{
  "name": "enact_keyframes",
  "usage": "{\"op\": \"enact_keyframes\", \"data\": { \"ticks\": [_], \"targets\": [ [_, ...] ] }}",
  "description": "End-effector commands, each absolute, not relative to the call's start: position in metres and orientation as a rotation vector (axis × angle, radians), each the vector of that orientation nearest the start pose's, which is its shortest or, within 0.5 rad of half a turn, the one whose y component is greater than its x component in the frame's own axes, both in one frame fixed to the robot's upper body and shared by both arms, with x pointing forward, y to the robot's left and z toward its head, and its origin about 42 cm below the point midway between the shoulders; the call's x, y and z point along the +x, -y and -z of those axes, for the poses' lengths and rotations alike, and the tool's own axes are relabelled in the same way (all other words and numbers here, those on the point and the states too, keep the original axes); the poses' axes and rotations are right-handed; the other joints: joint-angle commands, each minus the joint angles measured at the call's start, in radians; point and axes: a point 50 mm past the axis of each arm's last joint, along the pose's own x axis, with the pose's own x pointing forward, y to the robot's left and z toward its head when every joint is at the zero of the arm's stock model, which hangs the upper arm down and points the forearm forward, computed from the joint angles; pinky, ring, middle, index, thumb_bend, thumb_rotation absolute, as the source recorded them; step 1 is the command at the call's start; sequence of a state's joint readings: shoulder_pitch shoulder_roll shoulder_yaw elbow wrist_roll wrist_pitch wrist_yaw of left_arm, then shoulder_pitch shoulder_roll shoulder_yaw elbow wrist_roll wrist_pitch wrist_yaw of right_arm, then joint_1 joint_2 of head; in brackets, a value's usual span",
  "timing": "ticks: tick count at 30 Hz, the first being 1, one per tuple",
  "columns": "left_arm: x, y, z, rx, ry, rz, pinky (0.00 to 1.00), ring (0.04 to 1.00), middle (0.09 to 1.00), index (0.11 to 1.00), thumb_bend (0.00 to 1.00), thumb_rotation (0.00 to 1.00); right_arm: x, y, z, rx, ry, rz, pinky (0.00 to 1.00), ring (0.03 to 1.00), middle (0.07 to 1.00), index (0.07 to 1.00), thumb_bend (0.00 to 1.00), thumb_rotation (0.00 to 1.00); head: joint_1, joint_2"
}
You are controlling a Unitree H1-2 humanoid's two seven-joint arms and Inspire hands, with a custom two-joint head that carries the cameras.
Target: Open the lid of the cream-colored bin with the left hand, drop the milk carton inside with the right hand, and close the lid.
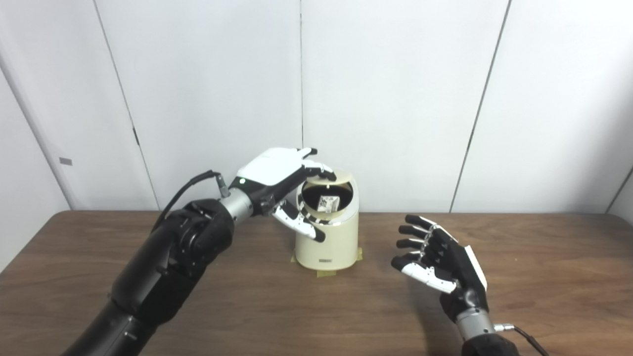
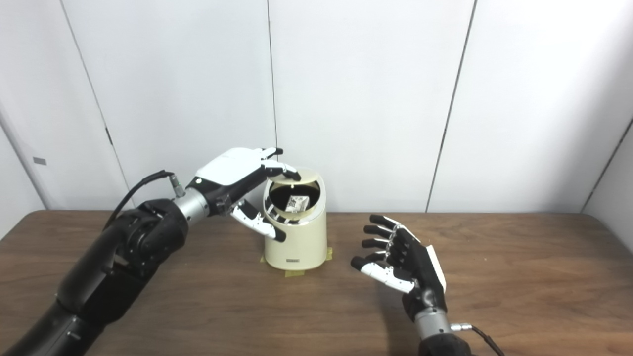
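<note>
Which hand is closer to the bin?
Left. The left hand is at the bin's rim, fingers over the opening. The right hand waits open, off to the bin's right.

lab | bare white wall panels (seamed) | wooden table

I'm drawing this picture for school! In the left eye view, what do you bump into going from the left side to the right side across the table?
Left hand up at the bin's rim → cream-colored bin with the milk carton inside → right hand, open and empty, over the table.
</note>
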State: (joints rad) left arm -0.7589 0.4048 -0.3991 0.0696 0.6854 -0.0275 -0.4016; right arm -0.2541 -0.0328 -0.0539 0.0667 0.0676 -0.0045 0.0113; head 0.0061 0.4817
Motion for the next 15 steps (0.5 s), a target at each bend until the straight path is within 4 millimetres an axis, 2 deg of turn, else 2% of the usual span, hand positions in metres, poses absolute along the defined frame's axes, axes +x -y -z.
{"op": "enact_keyframes", "data": {
  "ticks": [1, 8, 15],
  "targets": [
    [0.448, -0.165, -0.338, 1.362, 0.616, 0.501, 1.00, 1.000, 0.810, 0.792, 1.00, 0.37, 0.369, 0.210, -0.181, 0.046, 0.271, -0.036, 0.46, 0.622, 0.695, 0.730, 0.75, 0.20, -0.001, 0.003],
    [0.441, -0.165, -0.318, 1.461, 0.670, 0.565, 1.00, 0.981, 0.782, 0.767, 0.98, 0.36, 0.369, 0.209, -0.183, 0.051, 0.266, -0.041, 0.45, 0.624, 0.692, 0.731, 0.75, 0.21, -0.004, 0.014],
    [0.436, -0.162, -0.296, 1.530, 0.601, 0.600, 1.00, 0.986, 0.800, 0.780, 0.98, 0.37, 0.369, 0.209, -0.185, 0.032, 0.276, -0.034, 0.44, 0.611, 0.686, 0.721, 0.75, 0.18, -0.010, 0.021]
  ]
}}
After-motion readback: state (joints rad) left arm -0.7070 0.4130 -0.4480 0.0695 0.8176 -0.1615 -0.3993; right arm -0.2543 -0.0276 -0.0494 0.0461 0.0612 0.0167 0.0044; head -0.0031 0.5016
